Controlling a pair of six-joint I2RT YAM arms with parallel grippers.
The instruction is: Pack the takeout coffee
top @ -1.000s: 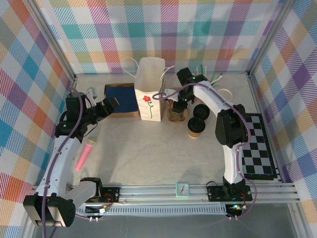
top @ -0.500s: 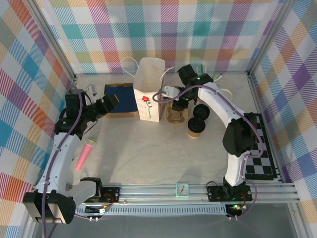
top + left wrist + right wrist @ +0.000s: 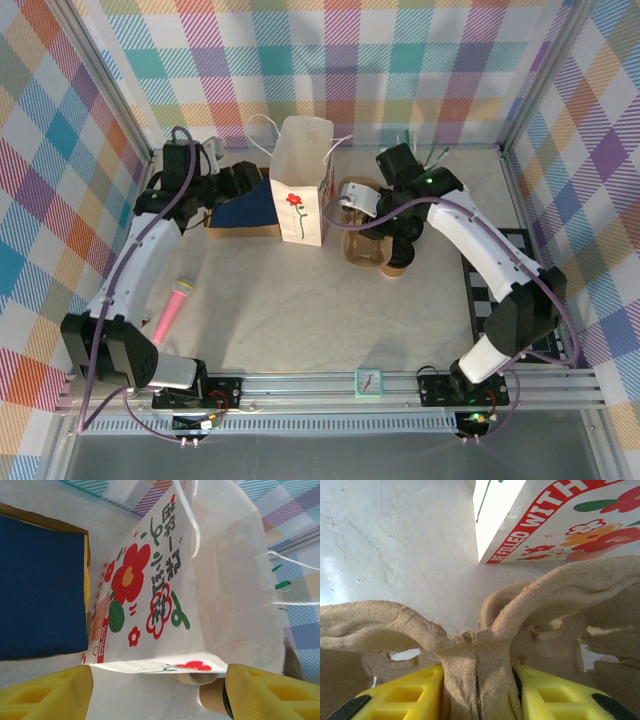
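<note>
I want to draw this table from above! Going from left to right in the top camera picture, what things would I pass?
Pink microphone → blue box → white flowered bag → cardboard cup tray → checkered mat.

My right arm (image 3: 480,240) is covering part of the checkered mat (image 3: 483,295) from above. At my left wrist, one of my fingers (image 3: 272,692) is hiding the takeout coffee's lid end, and the bottom edge is cutting off the rest. The cardboard cup tray (image 3: 485,625) is running past the right wrist picture's edges.
</note>
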